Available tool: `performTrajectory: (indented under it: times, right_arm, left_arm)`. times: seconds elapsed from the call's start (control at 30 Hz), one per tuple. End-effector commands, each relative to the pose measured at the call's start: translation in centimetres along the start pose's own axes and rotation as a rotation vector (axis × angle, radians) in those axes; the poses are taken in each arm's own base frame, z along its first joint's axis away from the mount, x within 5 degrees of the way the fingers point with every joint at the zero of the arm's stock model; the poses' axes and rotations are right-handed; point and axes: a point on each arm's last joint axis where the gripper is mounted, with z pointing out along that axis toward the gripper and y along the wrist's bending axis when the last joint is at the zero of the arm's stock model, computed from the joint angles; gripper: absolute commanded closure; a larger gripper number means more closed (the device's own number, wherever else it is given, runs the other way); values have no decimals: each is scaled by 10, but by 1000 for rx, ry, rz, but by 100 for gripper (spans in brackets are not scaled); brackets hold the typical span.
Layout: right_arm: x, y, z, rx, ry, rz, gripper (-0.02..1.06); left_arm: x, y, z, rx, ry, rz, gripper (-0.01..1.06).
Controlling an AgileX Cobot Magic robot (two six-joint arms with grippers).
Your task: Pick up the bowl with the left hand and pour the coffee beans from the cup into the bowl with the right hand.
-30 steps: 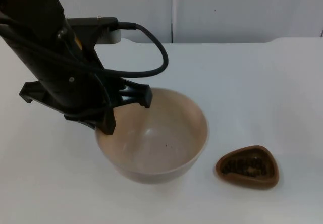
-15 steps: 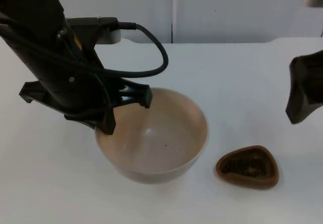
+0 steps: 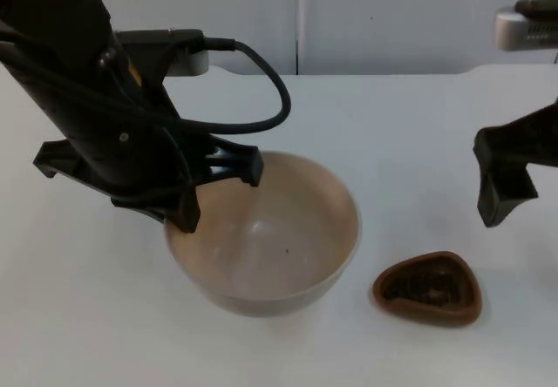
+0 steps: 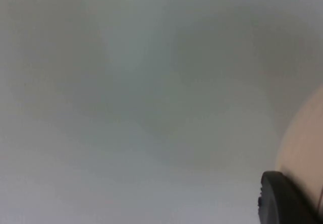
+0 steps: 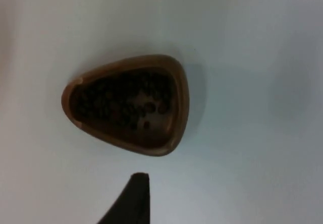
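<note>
Two arms at work over table (image 3: 410,125). At far left, left gripper (image 3: 218,197) set on near-left rim of bowl (image 3: 279,247), pinching that rim as best judged from above. From left wrist, black fingertip (image 4: 282,199) seen touching bowl's pale outer wall (image 4: 305,143). Bowl empty, mouth up; cannot tell whether lifted clear of table or resting on it.

Moving right: cup (image 3: 427,288) on table just beside bowl, apart from it, upright. Brown, rounded-triangle shape, low-walled. Beans (image 5: 123,103) inside, dark, spread across bottom, none seen spilled.

Further right: right gripper (image 3: 510,178) hovering above and beyond cup, well clear, nothing held. Fingers spread. From right wrist, cup (image 5: 128,105) near its black tip, not touching.

Judged step: right arm's approach to cup; pour not yet begun.

Risks from here:
- Low, sloped cup wall gives little to grab; shallow or off-centre pinch likely to skid cup across smooth table or tip it, scattering beans.
- Cup close to bowl; wide approach could knock bowl wall and twist it in a one-sided rim hold.
- Bowl held at one edge only; sag or tilt under pour could send beans over far rim.
- Tilting cup before reaching above bowl would drop beans on table.
</note>
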Motion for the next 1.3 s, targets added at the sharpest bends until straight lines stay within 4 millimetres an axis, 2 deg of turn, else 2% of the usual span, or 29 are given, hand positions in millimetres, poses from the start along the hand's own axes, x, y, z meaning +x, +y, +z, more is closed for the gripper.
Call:
performTrajectory:
  times: [0.0, 0.07, 0.2, 0.3, 0.67, 0.93, 1.03, 1.27]
  right_arm:
    - [-6, 4, 5, -8, -19, -5, 6]
    - [-9, 6, 6, -6, -16, -5, 6]
    - [-28, 15, 11, -11, -28, -4, 8]
    - [-31, 16, 14, -15, -33, -5, 8]
    - [-20, 16, 33, -23, -15, -9, 8]
    - [-18, 18, 53, -11, 22, -19, 8]
    - [-17, 19, 64, -6, 41, -19, 11]
    - [2, 16, 83, -31, 33, 3, 16]
  left_arm:
    - [-4, -2, -3, 9, -26, -11, 105]
    - [-4, -2, -3, 9, -26, -11, 105]
    - [-4, -2, -3, 10, -26, -12, 105]
    - [-4, -2, -3, 10, -26, -12, 105]
    - [-4, -2, -3, 10, -28, -12, 105]
    - [-4, -2, -3, 11, -29, -12, 105]
    - [-4, -2, -3, 11, -29, -12, 105]
    - [-4, -2, -3, 11, -29, -12, 105]
